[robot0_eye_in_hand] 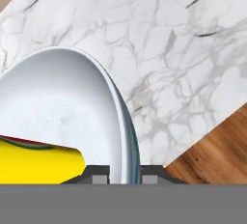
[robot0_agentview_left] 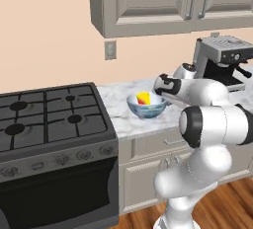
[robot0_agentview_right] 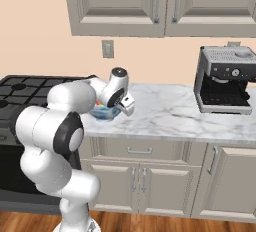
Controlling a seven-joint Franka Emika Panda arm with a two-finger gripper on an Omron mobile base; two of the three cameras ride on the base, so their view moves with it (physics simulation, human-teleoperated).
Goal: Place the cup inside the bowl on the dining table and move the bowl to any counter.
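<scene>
The counter (robot0_agentview_left: 123, 119) is carrying the bowl (robot0_agentview_left: 147, 108) beside the stove (robot0_agentview_left: 49, 119), which is lying at the bowl's nine o'clock, with the coffee machine (robot0_agentview_left: 222, 60) at two o'clock. The gripper (robot0_eye_in_hand: 123, 174) is pinching the bowl's rim at its three o'clock edge, jaws closed on it. The cup (robot0_agentview_left: 143, 98) is sitting inside the bowl.

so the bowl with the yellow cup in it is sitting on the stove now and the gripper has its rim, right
Not on the stove. In the left base view the bowl, with the yellow cup inside, sits on the counter beside the stove. The gripper does clamp its rim, as the hand view shows.
</scene>
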